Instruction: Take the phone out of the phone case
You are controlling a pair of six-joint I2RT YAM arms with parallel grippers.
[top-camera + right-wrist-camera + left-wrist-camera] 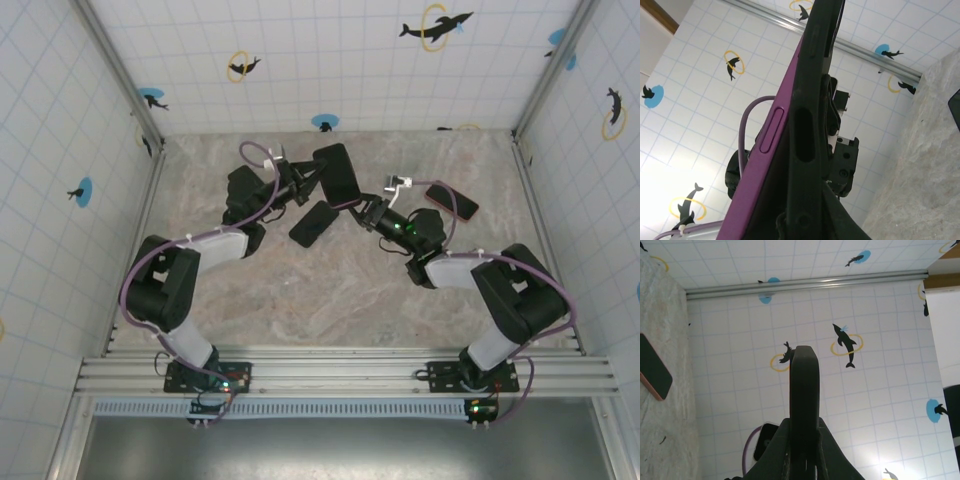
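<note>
A black phone case [337, 172] is held up off the table between both arms. My left gripper [305, 188] is shut on its left side. In the left wrist view the phone case [804, 385] stands edge-on, clamped in the left gripper [804, 424]. My right gripper [362, 208] is at the case's lower right end. In the right wrist view the black phone case [807, 100] runs down between the right gripper's [807, 205] fingers. The purple phone [765, 150] lies along the case's left side, its near end angled away from the case.
A second dark phone [312, 222] lies below the held case. A phone with an orange rim [452, 200] rests on the marble floor at the right, also in the left wrist view [652, 372]. Tiled walls enclose the table on three sides.
</note>
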